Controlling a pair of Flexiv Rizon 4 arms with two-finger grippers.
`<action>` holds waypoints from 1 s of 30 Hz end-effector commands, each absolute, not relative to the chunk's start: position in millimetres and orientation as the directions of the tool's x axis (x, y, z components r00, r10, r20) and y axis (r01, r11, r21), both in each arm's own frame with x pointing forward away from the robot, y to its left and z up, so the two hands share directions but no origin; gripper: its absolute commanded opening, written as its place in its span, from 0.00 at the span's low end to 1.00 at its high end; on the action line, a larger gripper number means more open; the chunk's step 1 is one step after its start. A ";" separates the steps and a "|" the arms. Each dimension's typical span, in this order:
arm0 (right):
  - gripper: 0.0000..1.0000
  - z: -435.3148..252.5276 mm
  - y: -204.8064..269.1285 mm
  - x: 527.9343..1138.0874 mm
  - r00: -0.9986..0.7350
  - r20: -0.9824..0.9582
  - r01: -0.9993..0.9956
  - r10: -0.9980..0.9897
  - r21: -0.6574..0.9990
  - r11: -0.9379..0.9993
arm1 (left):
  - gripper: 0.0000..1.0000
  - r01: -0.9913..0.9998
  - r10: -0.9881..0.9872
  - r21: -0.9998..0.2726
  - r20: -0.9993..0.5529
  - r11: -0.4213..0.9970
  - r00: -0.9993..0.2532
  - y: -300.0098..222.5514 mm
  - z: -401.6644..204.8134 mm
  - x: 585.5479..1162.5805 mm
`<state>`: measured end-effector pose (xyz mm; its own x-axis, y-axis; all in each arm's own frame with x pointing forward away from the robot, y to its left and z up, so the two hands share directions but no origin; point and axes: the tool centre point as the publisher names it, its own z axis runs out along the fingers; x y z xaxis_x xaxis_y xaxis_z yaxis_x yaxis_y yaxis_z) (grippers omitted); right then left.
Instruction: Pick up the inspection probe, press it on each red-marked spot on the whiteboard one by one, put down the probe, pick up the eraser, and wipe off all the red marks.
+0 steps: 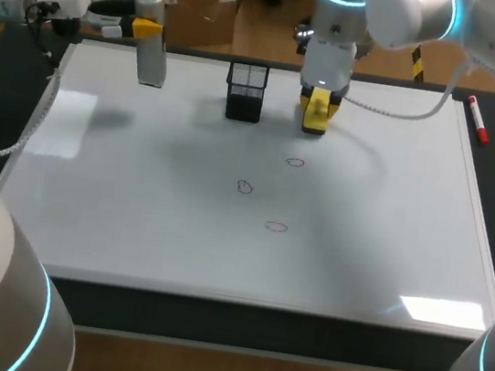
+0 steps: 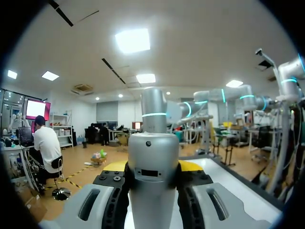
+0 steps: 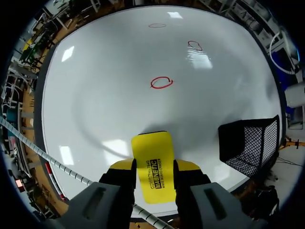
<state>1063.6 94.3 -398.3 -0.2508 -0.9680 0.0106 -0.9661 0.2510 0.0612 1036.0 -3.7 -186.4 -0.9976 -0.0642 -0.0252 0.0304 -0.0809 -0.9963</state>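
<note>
The grey cylindrical probe hangs upright above the whiteboard's far left corner, with my left gripper shut on it. In the left wrist view the probe fills the gap between the yellow tips of the left gripper. The yellow eraser is at the board's far middle. My right gripper has closed on it from above. In the right wrist view both fingers of the right gripper press the sides of the eraser. Three red marks lie mid-board, ahead of the eraser.
A black mesh holder stands just left of the eraser, beside the right gripper. A red marker lies on the board's far right edge. A white cable hangs by the right gripper.
</note>
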 end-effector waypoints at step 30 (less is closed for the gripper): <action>0.00 -331.7 -32.8 977.4 -0.802 0.025 -0.597 -0.597 0.014 0.802 | 0.00 0.031 -0.062 -0.996 -0.026 -0.081 -0.998 -3.1 -185.3 1036.2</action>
